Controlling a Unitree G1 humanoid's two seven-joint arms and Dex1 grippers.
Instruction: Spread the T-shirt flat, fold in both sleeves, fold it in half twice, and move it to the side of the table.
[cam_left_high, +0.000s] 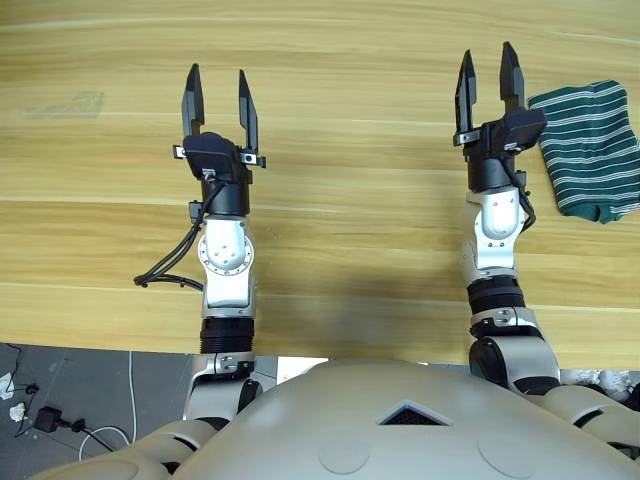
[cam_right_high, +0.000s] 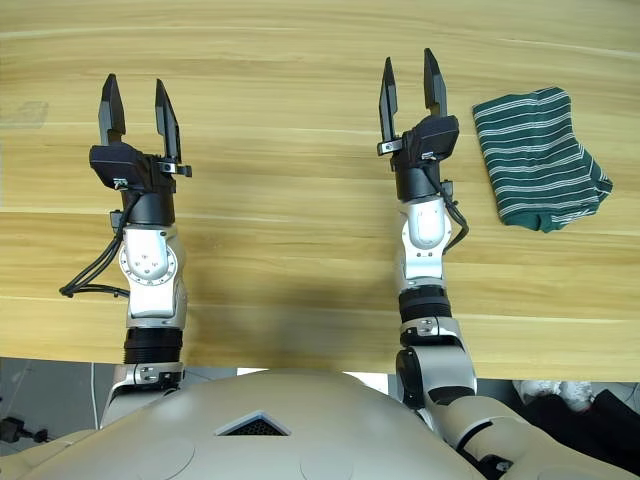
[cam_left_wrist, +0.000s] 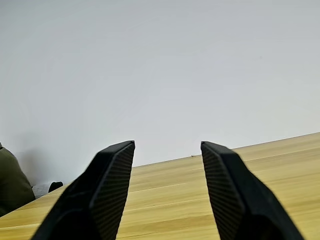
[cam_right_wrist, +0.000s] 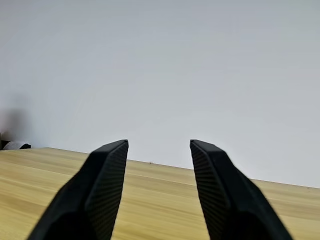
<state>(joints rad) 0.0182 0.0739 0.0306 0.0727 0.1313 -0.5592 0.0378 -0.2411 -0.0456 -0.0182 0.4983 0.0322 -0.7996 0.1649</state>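
The T-shirt (cam_left_high: 588, 150), green with thin pale stripes, lies folded into a small packet at the right side of the counter (cam_left_high: 340, 160), a little lumpy at its near corner. From where I stand, the folding and the move both look done. What is left, I'd judge, is to leave the packet alone and draw the arms clear. To do that well, the right arm should pull straight back towards the robot rather than swing outward, since a sideways brush could drag the top layer open. The right pincer (cam_left_high: 488, 72) is released, its fingers spread and pointing away from the robot, holding nothing. The shirt sits just beside it on its outer side and seems not to touch it. The left pincer (cam_left_high: 218, 92) is likewise released and holds nothing, well apart from the shirt.
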